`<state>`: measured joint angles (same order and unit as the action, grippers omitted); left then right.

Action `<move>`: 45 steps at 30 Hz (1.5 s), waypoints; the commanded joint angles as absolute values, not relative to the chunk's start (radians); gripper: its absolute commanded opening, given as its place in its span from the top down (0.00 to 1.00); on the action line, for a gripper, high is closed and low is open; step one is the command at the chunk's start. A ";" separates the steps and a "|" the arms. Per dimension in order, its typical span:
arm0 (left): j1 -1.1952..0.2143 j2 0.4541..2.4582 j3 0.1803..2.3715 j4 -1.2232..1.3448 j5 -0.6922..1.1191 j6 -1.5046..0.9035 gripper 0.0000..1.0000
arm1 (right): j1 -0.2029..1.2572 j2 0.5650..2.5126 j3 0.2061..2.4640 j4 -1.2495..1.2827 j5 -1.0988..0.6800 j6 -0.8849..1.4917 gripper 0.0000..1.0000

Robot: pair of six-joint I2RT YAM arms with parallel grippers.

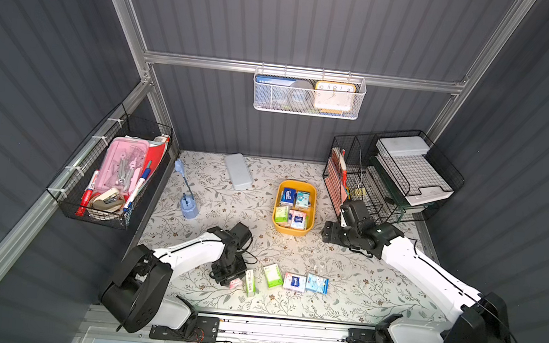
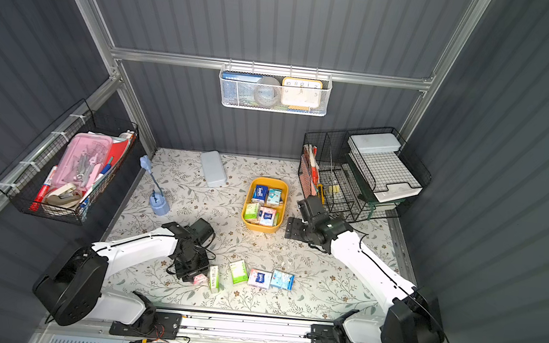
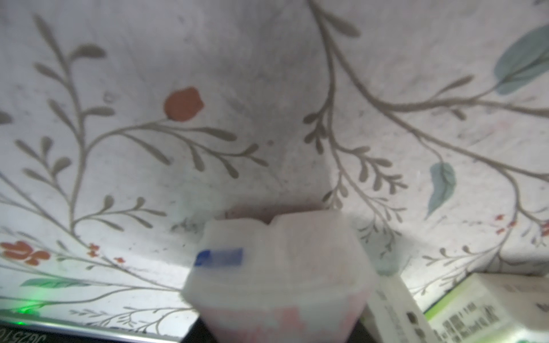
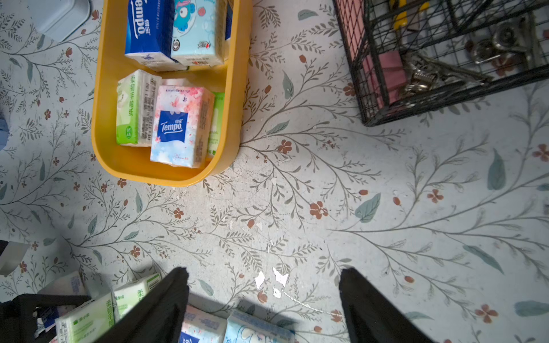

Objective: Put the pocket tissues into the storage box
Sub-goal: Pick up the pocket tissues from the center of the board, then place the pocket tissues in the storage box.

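Four packets beside left gripper, tight on pink packet; right gripper spread wide.

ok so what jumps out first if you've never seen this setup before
The yellow storage box, just right of centre and already holding several packets, stands out first. Next comes the row of loose pocket tissues along the front, where the left gripper pinches a pink-white packet at the row's end.

Pink packet blurred (bottom cropped)
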<state>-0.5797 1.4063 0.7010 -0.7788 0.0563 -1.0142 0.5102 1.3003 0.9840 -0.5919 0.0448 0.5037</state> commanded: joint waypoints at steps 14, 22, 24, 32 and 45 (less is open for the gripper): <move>-0.560 1.645 1.238 -0.916 -0.074 -0.684 0.58 | 0.505 1.303 1.000 -0.581 0.063 0.509 0.16; -0.555 1.979 1.695 -0.940 0.008 -0.548 0.58 | 0.500 1.289 0.979 -0.580 0.072 0.514 0.16; -0.555 2.071 1.828 -0.963 0.024 -0.518 0.58 | 0.499 1.286 0.974 -0.582 0.073 0.516 0.16; -0.553 2.372 2.297 -1.069 0.084 -0.472 0.59 | 0.491 1.293 0.969 -0.573 0.065 0.518 0.16; -0.548 2.433 2.309 -1.042 0.162 -0.493 0.56 | 0.491 1.328 0.995 -0.572 0.042 0.518 0.16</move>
